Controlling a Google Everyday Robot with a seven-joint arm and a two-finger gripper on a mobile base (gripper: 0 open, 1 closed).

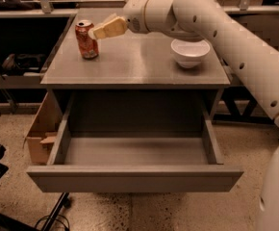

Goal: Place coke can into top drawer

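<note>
The coke can [86, 39] is red-orange with a silver top and stands upright at the back left of the grey cabinet's top [134, 66]. My gripper [97, 32] reaches in from the right on a white arm. Its tan tip is right beside the can's upper right side, at the height of the rim. I cannot tell whether it touches the can. The top drawer [134, 179] is pulled fully out below the cabinet top, and nothing lies inside it.
A white bowl [190, 52] stands on the right of the cabinet top, under my arm. An open cardboard box [39, 131] sits on the floor left of the drawer. Dark shelving with clutter stands at the left, and a black stand at the bottom left.
</note>
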